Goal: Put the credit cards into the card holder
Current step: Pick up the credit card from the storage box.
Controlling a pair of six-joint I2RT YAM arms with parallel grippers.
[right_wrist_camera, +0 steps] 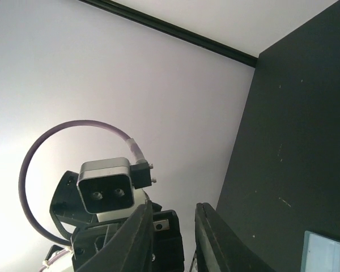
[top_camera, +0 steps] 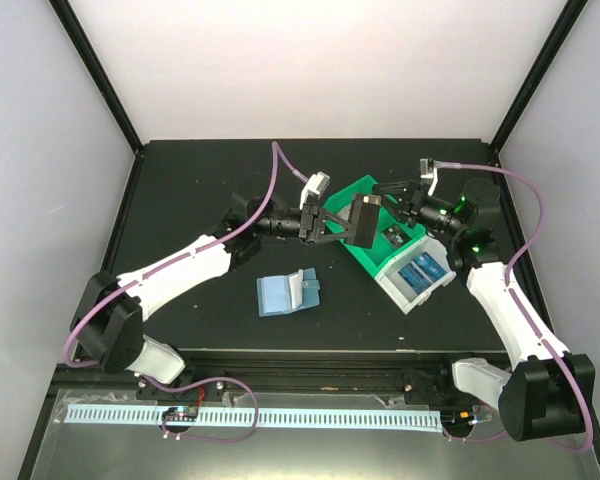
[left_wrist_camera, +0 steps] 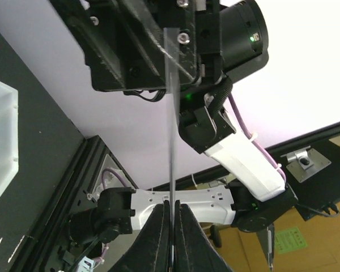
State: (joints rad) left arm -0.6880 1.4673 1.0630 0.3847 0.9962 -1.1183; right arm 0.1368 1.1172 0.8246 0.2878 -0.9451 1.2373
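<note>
White bin holds blue cards (wallet apart).

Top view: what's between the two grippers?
One credit card, clamped by the left gripper and pointing toward the right gripper, over the green bin; the left wrist view shows it edge-on.

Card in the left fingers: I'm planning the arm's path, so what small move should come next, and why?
Probably close the right gripper on the card held still by the left gripper: its fingers pinch the card, and the right gripper beside it stands open.
</note>
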